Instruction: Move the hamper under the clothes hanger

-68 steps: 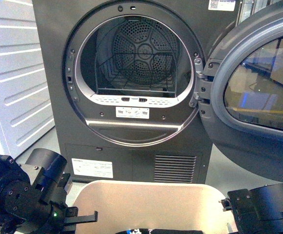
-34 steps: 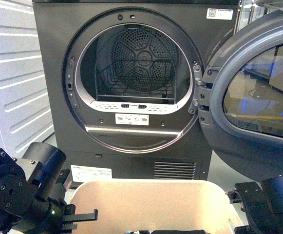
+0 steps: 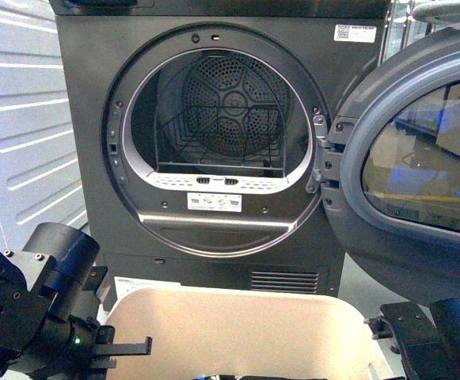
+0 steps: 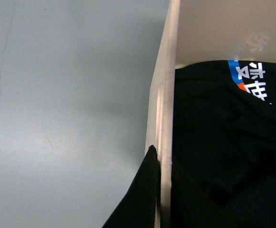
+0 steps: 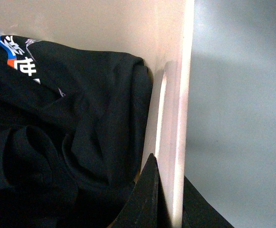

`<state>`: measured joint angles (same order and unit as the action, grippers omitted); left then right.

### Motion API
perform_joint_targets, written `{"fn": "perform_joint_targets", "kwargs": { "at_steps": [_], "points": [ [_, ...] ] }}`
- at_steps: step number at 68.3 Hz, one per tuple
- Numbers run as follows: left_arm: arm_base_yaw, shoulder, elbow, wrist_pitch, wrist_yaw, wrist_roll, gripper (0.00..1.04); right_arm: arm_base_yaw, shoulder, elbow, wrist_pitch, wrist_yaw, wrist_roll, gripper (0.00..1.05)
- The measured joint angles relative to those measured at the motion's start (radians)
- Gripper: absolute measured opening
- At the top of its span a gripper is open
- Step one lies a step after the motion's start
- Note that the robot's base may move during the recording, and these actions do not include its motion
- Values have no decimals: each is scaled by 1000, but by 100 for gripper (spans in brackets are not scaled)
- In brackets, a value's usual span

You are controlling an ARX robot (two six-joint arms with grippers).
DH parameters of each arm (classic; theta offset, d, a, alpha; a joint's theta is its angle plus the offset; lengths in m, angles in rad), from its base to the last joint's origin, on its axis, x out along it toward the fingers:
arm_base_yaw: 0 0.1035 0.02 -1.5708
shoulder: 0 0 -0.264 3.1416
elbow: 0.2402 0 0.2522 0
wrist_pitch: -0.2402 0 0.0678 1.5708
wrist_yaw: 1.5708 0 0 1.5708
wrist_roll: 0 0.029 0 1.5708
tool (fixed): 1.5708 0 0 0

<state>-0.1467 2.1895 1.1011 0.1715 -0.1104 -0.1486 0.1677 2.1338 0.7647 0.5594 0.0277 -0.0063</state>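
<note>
The hamper [image 3: 230, 324] is a beige tub, low in the front view, just before the dryer. My left gripper [image 3: 123, 348] is shut on its left rim, and my right gripper [image 3: 384, 336] is shut on its right rim. In the left wrist view my left gripper [image 4: 159, 190] pinches the hamper wall [image 4: 165, 95] between its dark fingers [image 4: 140, 194]. In the right wrist view my right gripper [image 5: 168, 199] pinches the hamper wall [image 5: 173, 95] the same way. Black clothes with a printed patch [image 4: 223, 142] [image 5: 57, 118] lie inside. The clothes hanger is out of view.
A dark grey dryer [image 3: 214, 253] stands close ahead with its drum open. Its round door [image 3: 412, 158] swings out on the right, over the hamper's right side. A white panelled wall [image 3: 24, 119] is on the left. Grey floor [image 4: 57, 95] lies beside the hamper.
In the front view the dryer has slid down and its top edge now shows. The hamper's rim looks wider and nearer. Both grippers stay shut on the rim.
</note>
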Motion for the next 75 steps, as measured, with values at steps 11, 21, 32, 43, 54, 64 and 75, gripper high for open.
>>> {"fn": "perform_joint_targets", "kwargs": {
  "at_steps": [11, 21, 32, 43, 54, 64, 75],
  "points": [
    [0, 0, 0, 0, 0, 0, 4, 0, 0, 0, 0, -1, 0, 3],
    [4, 0, -1, 0, -3, 0, 4, 4, 0, 0, 1, -3, 0, 3],
    [24, -2, -2, 0, -10, 0, 4, 22, 0, 5, 2, -21, 7, 3],
    [5, -3, -1, 2, 1, 0, 4, 3, -2, 5, 3, -1, 6, 3],
    [-8, -4, 0, 5, 9, 0, 4, -10, -2, 3, 3, 5, 5, 3],
    [3, -3, 0, 5, -4, 0, 4, 2, -3, 2, 3, -5, 4, 3],
    [5, -4, -1, 5, -1, 0, 4, 2, -3, 2, 3, -2, 4, 3]
  ]
}}
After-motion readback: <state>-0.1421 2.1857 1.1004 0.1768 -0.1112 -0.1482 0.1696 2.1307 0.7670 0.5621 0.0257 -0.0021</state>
